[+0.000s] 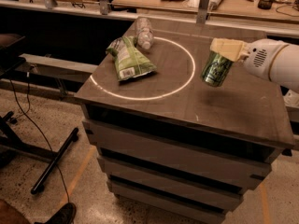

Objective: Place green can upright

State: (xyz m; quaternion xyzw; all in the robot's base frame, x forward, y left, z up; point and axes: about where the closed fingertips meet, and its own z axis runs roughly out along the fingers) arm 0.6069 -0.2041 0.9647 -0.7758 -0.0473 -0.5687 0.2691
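Item 1: green can, a small cylindrical metal drink can, dark green with pale markings. We find it held in the air above the right part of the table top, outside the ring, tilted with its upper end leaning right towards the arm.

Item 2: gripper, pale yellow pads on a white rounded arm reaching in from the right edge. We record it clamped on the upper end of the green can.

Item 3: table, a dark brown flat-topped cabinet with stacked drawer fronts below.

Item 4: white ring, a thin circle marked on the table top.

Item 5: snack bag, green and white, crumpled, lying flat across the ring's left side.

Item 6: clear plastic bottle, lying on its side just behind the snack bag.
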